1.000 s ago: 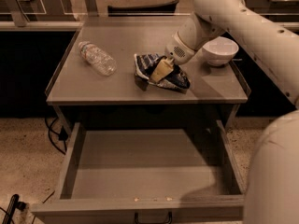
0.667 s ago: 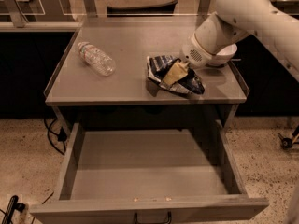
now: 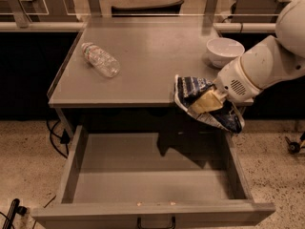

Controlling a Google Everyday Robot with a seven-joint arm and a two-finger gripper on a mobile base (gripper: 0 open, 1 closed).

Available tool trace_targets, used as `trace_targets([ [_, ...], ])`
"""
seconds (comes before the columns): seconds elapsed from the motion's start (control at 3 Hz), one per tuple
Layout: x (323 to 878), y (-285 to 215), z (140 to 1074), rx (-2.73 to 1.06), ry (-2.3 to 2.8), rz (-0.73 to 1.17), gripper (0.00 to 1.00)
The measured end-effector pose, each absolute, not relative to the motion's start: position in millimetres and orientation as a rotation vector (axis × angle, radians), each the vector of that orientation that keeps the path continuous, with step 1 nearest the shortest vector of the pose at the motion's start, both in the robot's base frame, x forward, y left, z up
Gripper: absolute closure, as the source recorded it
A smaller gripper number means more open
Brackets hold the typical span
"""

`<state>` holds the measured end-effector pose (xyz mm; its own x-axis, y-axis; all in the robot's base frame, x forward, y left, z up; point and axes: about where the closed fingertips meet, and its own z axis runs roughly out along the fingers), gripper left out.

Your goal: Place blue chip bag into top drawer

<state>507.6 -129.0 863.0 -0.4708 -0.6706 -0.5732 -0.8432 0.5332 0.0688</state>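
The blue chip bag (image 3: 200, 101), crumpled dark-blue foil with white lettering, hangs in the air at the table's front right edge, above the right rear part of the open top drawer (image 3: 147, 175). My gripper (image 3: 209, 100) is shut on the bag, its tan fingers pressed into the foil. The white arm reaches in from the right. The drawer is pulled fully out, grey inside, with a dark handle (image 3: 156, 222) at the front centre.
A clear plastic water bottle (image 3: 100, 59) lies on the grey table (image 3: 143, 56) at the left. A white bowl (image 3: 225, 50) stands at the table's right, behind my arm. Cables (image 3: 59, 137) lie on the speckled floor at the left.
My gripper has carried the chip bag off the tabletop, forward and to the right, past the table's front edge and over the open drawer.
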Motion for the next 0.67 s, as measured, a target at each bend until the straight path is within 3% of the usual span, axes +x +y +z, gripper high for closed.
trace_targets([
  [0.67, 493.8, -106.3, 845.0, -1.248, 2.282, 0.521, 1.0],
])
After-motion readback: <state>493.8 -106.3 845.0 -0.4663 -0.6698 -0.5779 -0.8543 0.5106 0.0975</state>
